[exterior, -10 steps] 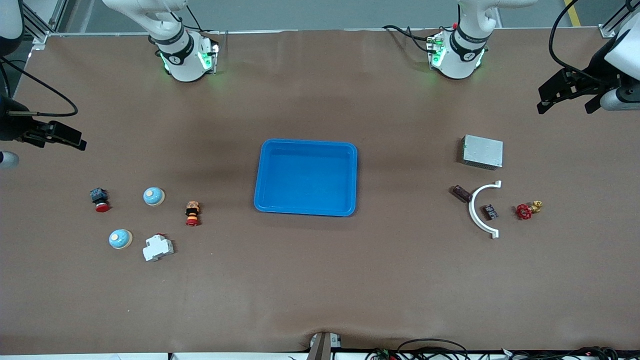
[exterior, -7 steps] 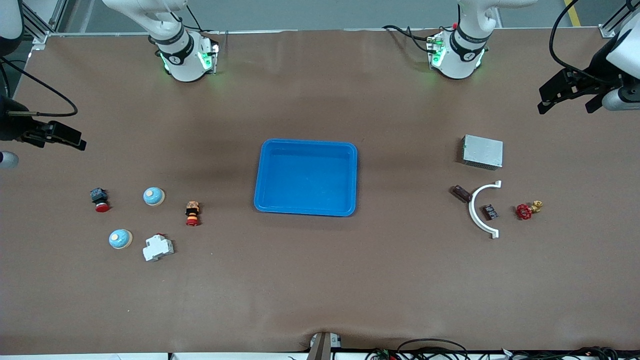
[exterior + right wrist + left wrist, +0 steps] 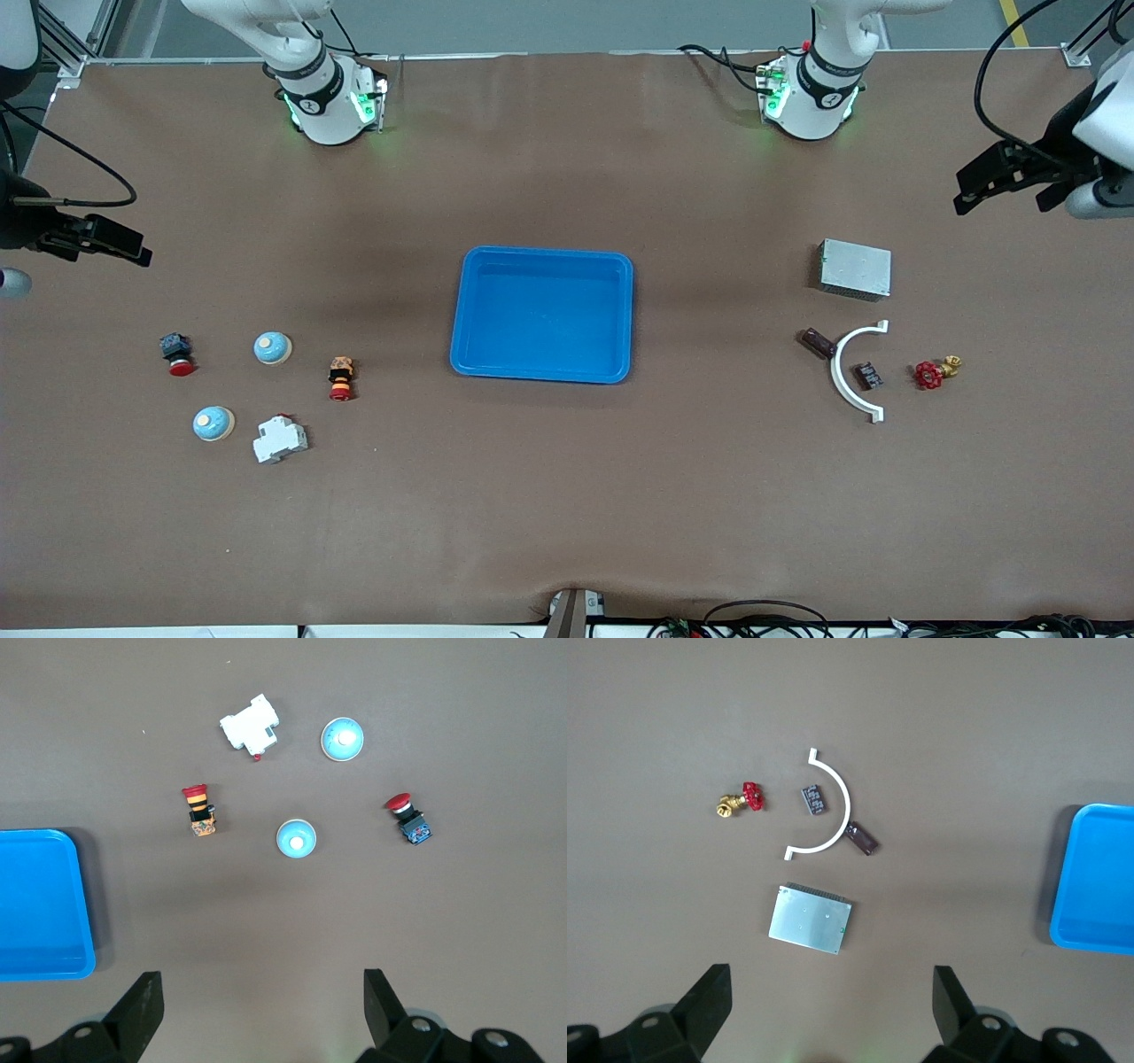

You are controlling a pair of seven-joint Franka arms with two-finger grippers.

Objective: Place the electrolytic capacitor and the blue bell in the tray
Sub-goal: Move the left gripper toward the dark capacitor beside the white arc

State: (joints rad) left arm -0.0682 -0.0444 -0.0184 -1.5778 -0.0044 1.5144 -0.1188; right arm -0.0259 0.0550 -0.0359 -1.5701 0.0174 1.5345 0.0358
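The left end effector point(image 3: 1005, 177) hangs wide and empty over the table's point(image 3: 567, 496) left-arm end, above bare surface beside the grey box point(image 3: 854, 268). The right end effector point(image 3: 111, 241) hangs wide and empty over the right-arm end. Below the left one lie two capacitors point(image 3: 818, 342) point(image 3: 867, 375), either side of a white arc point(image 3: 852, 372). Two blue bells point(image 3: 272, 347) point(image 3: 213, 424) lie toward the right arm's end. The tray point(image 3: 461, 346) sits mid-table, well apart from both groups.
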